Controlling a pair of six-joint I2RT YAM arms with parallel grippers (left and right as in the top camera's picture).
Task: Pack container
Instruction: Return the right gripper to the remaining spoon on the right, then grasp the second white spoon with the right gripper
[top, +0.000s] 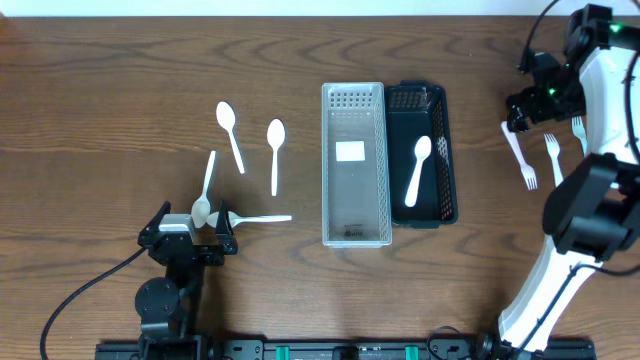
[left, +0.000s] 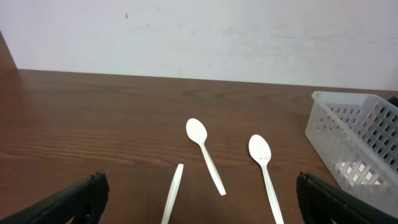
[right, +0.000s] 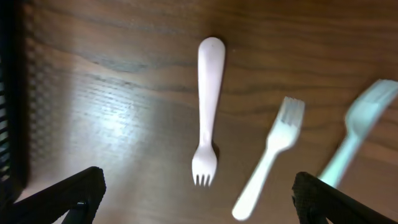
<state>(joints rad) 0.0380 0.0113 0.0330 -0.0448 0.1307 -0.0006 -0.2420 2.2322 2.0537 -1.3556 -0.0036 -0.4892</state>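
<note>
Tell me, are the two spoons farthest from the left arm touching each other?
Apart. The left wrist view shows bare table between the left spoon and the right spoon along their whole length.

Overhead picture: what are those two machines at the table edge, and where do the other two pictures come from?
They are two robot arms. The overhead camera looks straight down on them: the left arm is black and the right arm is mostly white. Each ends in two fingers and has a small camera on its wrist, which takes the other two pictures. The left fingers are open and empty, near four white spoons. The right fingers are open and empty above three white forks. In the middle sit a clear basket with no cutlery in it and a black tray holding a fifth spoon.
</note>
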